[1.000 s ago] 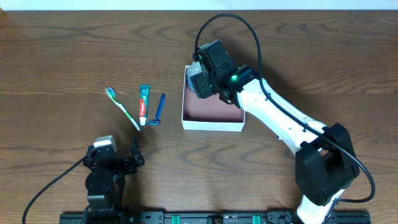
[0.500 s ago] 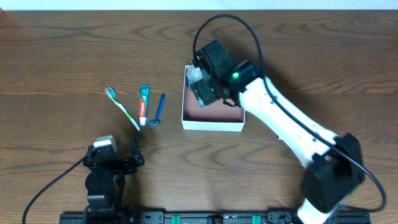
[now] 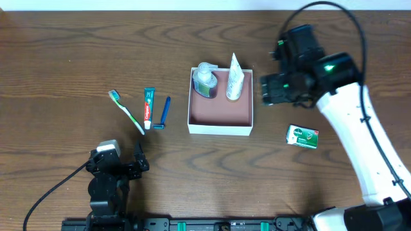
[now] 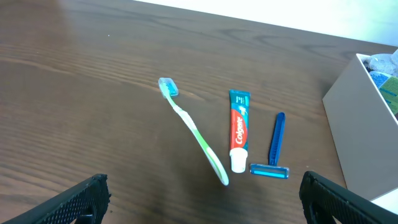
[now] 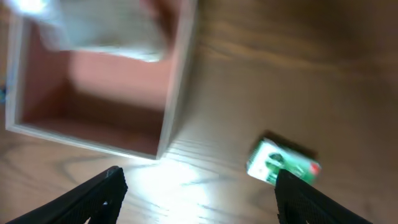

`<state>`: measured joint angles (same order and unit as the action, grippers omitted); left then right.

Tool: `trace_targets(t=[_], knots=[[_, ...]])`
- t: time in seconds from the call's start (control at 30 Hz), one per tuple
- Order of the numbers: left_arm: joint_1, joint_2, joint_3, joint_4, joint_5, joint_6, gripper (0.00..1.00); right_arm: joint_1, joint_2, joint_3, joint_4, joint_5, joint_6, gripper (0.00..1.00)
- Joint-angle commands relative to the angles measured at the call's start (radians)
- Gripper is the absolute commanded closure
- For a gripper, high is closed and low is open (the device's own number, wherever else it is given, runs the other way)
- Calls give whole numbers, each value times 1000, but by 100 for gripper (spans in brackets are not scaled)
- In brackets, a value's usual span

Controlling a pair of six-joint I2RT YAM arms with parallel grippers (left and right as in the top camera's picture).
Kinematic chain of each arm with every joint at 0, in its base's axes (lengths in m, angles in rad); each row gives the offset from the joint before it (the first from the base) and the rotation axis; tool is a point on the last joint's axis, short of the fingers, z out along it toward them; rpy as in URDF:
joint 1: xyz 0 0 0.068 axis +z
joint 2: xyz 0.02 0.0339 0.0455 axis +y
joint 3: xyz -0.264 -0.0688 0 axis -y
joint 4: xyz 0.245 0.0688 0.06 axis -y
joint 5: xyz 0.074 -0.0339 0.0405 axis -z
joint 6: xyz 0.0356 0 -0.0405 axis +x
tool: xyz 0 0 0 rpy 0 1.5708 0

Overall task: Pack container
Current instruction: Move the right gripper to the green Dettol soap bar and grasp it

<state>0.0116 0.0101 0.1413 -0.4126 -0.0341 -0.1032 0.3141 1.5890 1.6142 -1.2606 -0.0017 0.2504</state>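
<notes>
The container is a square white-walled box with a pinkish-brown floor, at the table's middle. A clear bottle and a white tube stand in its far part. My right gripper is open and empty just right of the container; its fingers hover over bare wood. A green soap packet lies right of the box, also in the right wrist view. My left gripper is open and empty at the front left, its fingers short of the toiletries.
A green toothbrush, a toothpaste tube and a blue razor lie side by side left of the container. The container's white wall shows at the right of the left wrist view.
My right gripper has let go of the bottle in the container's far left corner and swung out to the right of the box. The bottle, tube and soap packet are now uncovered. The left arm has not moved.
</notes>
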Motion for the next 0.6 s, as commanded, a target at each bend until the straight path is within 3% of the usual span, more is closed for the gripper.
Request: trace_targets(t=[0.0,0.17,0.4,0.57], knots=[[5,-6,-19,-4,-16,13,2,-83,2,-66,-10,3,50,22],[5,-6,-19,-4,-16,13,2,-176,2,-239,79,4,50,27],[5,-6,-19,-4,-16,13,2,-198,2,-481,239,45,111,29],[5,-6,-19,-4,-16,13,2,-203,2,-587,290,92,120,16]])
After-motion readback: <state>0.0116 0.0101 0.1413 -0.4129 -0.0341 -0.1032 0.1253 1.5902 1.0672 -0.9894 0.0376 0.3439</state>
